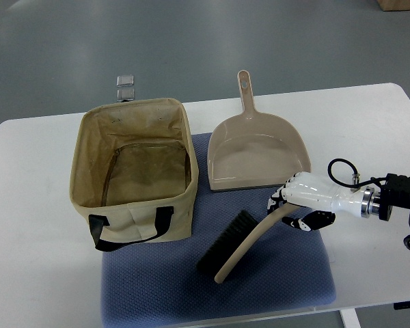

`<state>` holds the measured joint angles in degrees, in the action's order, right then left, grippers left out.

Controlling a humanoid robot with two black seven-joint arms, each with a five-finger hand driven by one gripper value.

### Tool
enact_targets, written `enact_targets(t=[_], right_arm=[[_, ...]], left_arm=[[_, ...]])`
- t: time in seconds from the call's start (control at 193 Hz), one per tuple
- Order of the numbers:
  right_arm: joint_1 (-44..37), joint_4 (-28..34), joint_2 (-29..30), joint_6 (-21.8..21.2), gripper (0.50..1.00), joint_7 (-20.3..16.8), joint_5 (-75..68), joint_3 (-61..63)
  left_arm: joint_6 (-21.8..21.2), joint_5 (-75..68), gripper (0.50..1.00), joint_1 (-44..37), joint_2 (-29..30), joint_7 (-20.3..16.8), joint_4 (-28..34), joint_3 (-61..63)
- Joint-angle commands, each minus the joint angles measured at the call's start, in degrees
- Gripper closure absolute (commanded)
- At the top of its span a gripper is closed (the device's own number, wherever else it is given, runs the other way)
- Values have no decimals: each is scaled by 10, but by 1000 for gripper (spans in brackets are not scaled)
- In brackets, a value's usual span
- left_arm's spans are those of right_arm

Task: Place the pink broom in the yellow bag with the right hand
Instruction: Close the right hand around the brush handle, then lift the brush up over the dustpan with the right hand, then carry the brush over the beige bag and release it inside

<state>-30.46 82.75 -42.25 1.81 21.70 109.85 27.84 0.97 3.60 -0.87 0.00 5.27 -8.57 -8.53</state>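
Note:
The broom (234, 246) is a small hand brush with dark bristles and a curved pinkish-beige handle. It lies on the blue mat (287, 280) in front of the dustpan. My right hand (292, 205) comes in from the right edge, and its fingers are curled around the upper end of the broom's handle. The yellow bag (133, 174) is an open tan fabric bag with black handles. It stands upright at the left of the mat and looks empty inside. The left arm is not in view.
A pinkish-beige dustpan (254, 149) lies behind the broom with its handle pointing away. The white table (27, 232) carries everything. A small clear object (126, 87) sits beyond the table's far edge. A black cable loops at my right wrist (342, 171).

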Motion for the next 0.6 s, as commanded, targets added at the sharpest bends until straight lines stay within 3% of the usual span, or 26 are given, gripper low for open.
enact_targets(t=[0.0,0.291,0.478,0.597], right_arm=[[-30,-3,-22,10,1000,2,-5,4],[-187,-60,-69,12,1000,10,-90,14],[-271,-125,-59,6,1000,14,-109,14],[-313,-135,-35,-9,1000,12,-124,13]], left_arm=[[0,0,500,0,0,0,0,0],[0,0,500,0,0,0,0,0],[0,0,500,0,0,0,0,0],[0,0,500,0,0,0,0,0]])
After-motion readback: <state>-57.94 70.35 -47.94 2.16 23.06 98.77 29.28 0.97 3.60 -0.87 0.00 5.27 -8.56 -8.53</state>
